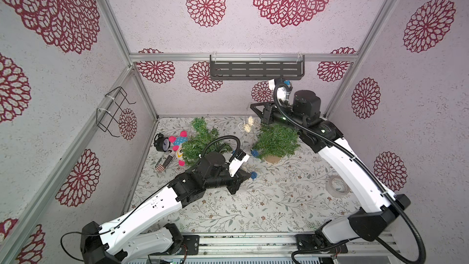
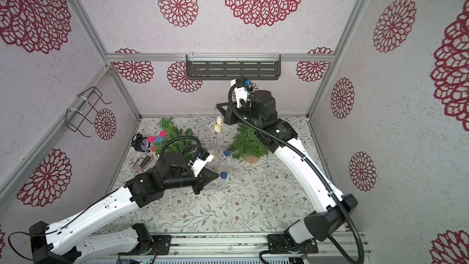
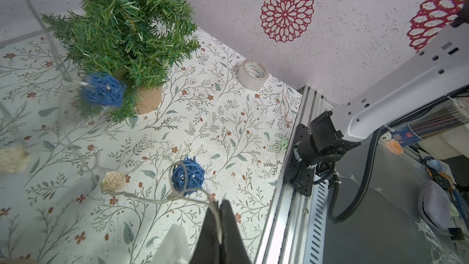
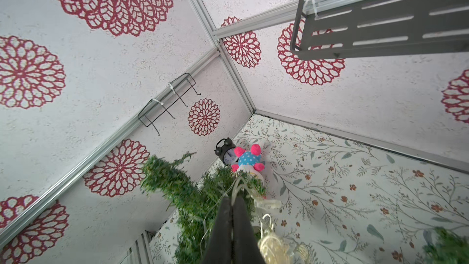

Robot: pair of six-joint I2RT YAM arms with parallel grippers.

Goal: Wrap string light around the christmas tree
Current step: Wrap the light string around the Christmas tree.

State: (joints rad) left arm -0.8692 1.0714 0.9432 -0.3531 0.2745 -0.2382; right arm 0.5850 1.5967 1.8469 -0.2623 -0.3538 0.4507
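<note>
Left wrist view: we are clamping left gripper (image 3: 219,203), lower centre, on string light (image 3: 187,175) wire; balls trailing slack toward christmas tree (image 3: 127,26), upper left. Right wrist view: we are pinching wire in right gripper (image 4: 232,199), probably holding strand high to clear tree top. Second green tree (image 1: 195,143), plush toy (image 4: 250,160), tape roll (image 3: 252,74) crowding floor; snagging seems possible.

Bright, soft, even light fills the booth. The christmas tree (image 1: 276,140) casts barely a shadow on the table (image 1: 279,199) beside it. Both top views are sharp, with wide-angle stretch toward their edges. In the left wrist view the string light (image 3: 102,89) in front of the tree is blurred, and in the right wrist view its nearest strands blur too.
</note>
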